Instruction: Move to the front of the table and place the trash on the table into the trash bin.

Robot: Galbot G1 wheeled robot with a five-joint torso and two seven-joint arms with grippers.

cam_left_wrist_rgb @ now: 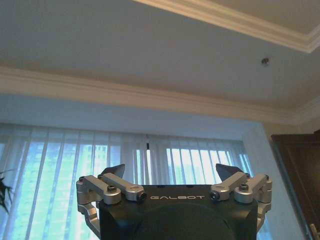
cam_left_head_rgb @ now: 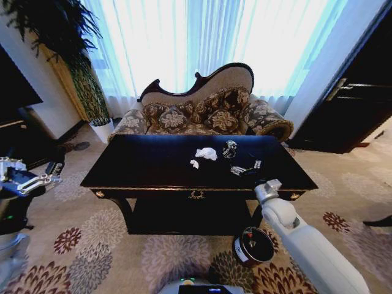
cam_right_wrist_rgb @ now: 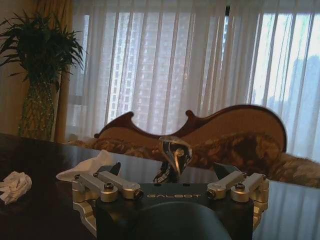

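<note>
Right gripper (cam_right_wrist_rgb: 170,172) sits low over my table's (cam_left_head_rgb: 147,165) near edge at 4 o'clock, jaws spread wide, holding nothing. I see the bottle (cam_right_wrist_rgb: 173,160) dead ahead beyond it, paper balls (cam_left_head_rgb: 206,153) at 9 o'clock of it. Trash bin (cam_left_head_rgb: 253,245) on carpet below the right arm (tight there). Left gripper (cam_left_wrist_rgb: 170,175) moving at 9 o'clock, aimed at the ceiling, open, empty.
</note>
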